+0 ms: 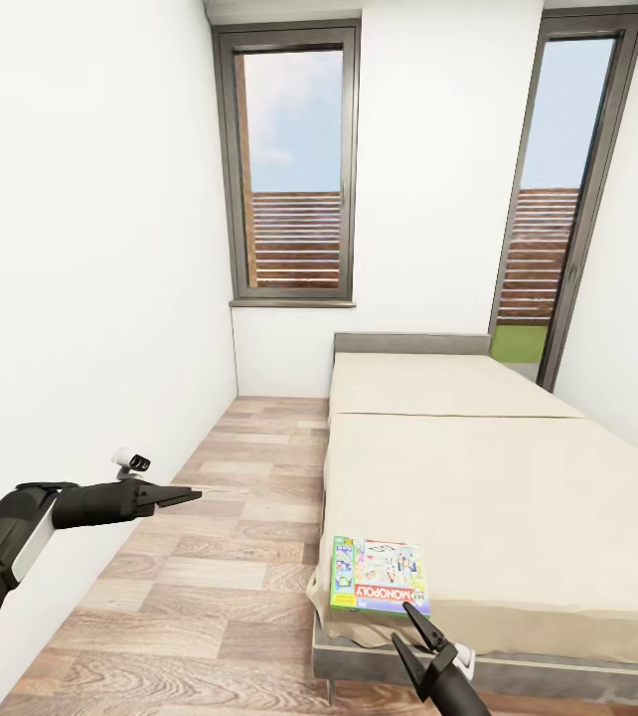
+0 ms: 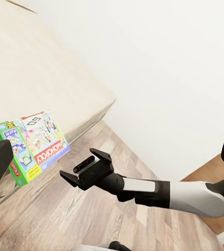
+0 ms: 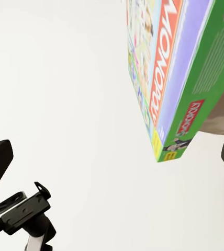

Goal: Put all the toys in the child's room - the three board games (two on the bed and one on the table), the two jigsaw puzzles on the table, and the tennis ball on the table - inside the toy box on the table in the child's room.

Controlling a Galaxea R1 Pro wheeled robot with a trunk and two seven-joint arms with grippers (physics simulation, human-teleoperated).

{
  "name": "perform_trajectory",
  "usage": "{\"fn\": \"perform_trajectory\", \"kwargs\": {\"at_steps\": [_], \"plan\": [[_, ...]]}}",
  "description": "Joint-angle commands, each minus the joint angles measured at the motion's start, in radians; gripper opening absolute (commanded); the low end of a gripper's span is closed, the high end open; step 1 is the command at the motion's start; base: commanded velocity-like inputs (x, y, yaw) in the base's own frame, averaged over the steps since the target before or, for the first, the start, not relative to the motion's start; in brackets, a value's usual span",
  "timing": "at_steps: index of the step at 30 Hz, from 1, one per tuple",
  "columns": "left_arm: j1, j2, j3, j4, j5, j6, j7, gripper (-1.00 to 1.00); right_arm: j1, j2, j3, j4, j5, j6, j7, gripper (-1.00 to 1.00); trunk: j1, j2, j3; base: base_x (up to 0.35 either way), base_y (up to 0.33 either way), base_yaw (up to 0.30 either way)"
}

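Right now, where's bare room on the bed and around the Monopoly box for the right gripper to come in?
The bed is bare cream mattress from the headboard down to the near edge. The Monopoly box lies flat alone at the near left corner, close to the mattress edge. The right gripper, open, hovers off its near edge. The left gripper hangs over the floor strip between wall and bed.

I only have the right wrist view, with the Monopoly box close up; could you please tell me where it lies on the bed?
Observer: The box lies flat at the near left corner of the bed, by the foot edge.
Operator: Where is my right gripper relative to it?
Observer: The right gripper hangs at the foot edge, just short of the box, jaws open and empty.
Operator: And the left gripper?
Observer: The left gripper is out over the wood floor, near the left wall, empty.
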Motion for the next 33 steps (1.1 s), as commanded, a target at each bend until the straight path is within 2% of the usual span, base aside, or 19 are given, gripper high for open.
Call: {"fn": "perform_trajectory", "kwargs": {"at_steps": [1,10,33], "plan": [[-0.001,0.001,-0.003,0.000,0.004,0.011,-0.002,1.00,0.000,0.001,-0.003,0.000,-0.003,0.003,0.002,1.00,0.000,0.000,-0.001,0.000,0.000,0.000],[-0.001,0.000,-0.003,0.001,0.003,0.011,-0.002,1.00,0.000,0.002,-0.002,0.001,-0.004,-0.038,0.000,1.00,0.000,0.000,-0.001,0.000,0.000,0.000],[-0.001,0.000,-0.003,0.000,0.001,0.013,-0.002,1.00,0.000,0.002,-0.001,0.002,-0.005,-0.047,-0.005,1.00,0.000,0.000,-0.001,0.021,0.023,0.000]]}}
